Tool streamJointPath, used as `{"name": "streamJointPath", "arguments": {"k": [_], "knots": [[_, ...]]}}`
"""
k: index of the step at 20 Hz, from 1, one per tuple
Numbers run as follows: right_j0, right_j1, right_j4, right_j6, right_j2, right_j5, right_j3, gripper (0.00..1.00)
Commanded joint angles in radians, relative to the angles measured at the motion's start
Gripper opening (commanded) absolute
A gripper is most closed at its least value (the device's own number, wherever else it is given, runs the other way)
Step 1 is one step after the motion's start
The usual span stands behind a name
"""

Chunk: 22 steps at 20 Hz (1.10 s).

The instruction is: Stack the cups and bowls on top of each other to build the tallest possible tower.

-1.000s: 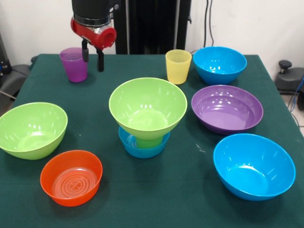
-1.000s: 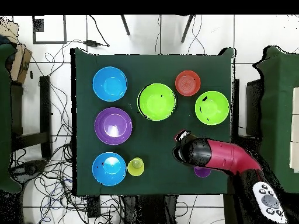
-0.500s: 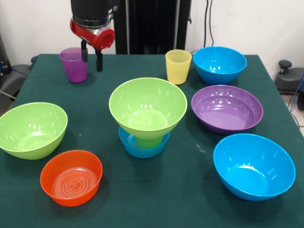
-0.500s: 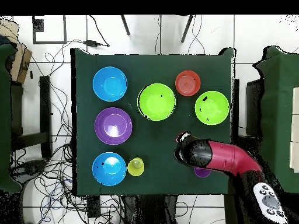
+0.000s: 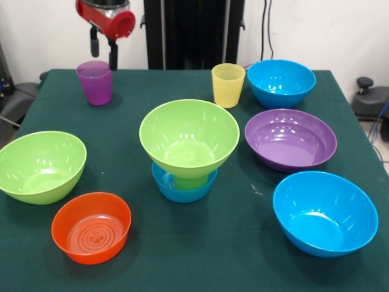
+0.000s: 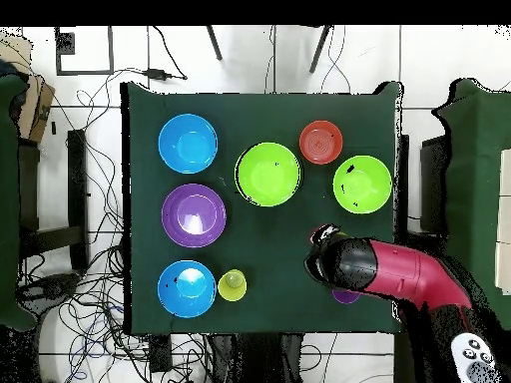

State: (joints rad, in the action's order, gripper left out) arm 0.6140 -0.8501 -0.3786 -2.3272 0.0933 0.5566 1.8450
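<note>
My gripper (image 5: 103,51) hangs open and empty up in front and to the right of the purple cup (image 5: 95,82), which stands upright at the table's far left. The tower at the centre is a small blue bowl (image 5: 182,190) holding an upside-down green cup (image 5: 189,182) with a lime green bowl (image 5: 189,137) on top. The yellow cup (image 5: 228,84) stands behind it. In the overhead view the red arm (image 6: 399,279) covers most of the purple cup (image 6: 346,295).
Loose bowls ring the tower: a lime green bowl (image 5: 41,165) and a small orange bowl (image 5: 91,226) on the left, a blue bowl (image 5: 281,82), a wide purple bowl (image 5: 290,139) and another blue bowl (image 5: 324,213) on the right.
The gripper has risen and shifted slightly left, still not over the purple cup. The cups and bowls have not moved.
</note>
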Motion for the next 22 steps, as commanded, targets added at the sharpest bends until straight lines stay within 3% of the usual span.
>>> {"name": "streamJointPath", "arguments": {"k": [1, 6, 22], "knots": [[0.015, -0.007, -0.014, 0.129, 0.093, 0.051, 0.026, 1.0], [0.029, 0.048, -0.048, 0.106, 0.084, -0.019, 0.034, 1.0], [0.038, 0.118, -0.085, 0.059, 0.055, -0.143, 0.078, 1.0]]}}
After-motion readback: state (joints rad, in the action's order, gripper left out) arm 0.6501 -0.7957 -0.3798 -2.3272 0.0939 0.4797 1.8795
